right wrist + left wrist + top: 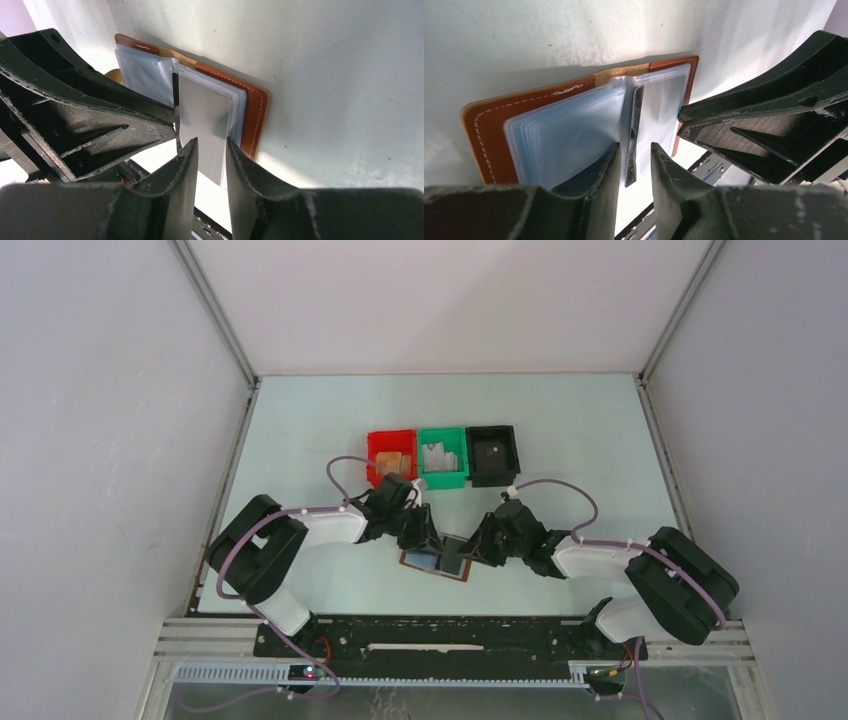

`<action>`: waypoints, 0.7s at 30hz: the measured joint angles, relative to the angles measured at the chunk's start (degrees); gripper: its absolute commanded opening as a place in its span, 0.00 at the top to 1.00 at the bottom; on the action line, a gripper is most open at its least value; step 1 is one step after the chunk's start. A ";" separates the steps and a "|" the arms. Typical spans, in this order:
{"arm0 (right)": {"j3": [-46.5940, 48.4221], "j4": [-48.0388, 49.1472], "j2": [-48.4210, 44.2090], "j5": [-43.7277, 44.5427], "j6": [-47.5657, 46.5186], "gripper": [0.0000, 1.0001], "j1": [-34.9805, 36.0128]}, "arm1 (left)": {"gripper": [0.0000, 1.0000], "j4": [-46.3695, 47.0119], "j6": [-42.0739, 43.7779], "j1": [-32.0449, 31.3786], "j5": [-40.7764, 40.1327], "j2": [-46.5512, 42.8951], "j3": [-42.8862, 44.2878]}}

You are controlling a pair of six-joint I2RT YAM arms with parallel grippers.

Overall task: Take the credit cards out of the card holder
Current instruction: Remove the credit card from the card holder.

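Note:
The card holder lies open on the table, brown leather with clear sleeves. A dark credit card stands on edge at the spine and sticks out past the holder's near edge. In the right wrist view it shows a grey face. My left gripper is open, its fingertips either side of the card's edge with a gap showing. My right gripper is open just in front of the card and right panel. In the overhead view, left gripper and right gripper meet over the holder.
Red bin, green bin and black bin stand in a row behind the holder. The arms' base rail runs along the near edge. White walls enclose the table on both sides.

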 measured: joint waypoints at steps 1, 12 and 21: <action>0.00 0.31 0.37 -0.11 0.02 0.64 0.04 | 0.66 -0.02 0.02 0.00 0.00 0.00 0.00; 0.00 4.28 2.84 -1.81 0.83 0.65 0.04 | 0.76 -0.63 0.15 0.07 -0.46 0.00 0.00; 0.00 5.92 4.02 -2.47 1.14 0.66 -0.11 | 1.00 -1.22 0.07 0.87 -0.07 0.00 -0.13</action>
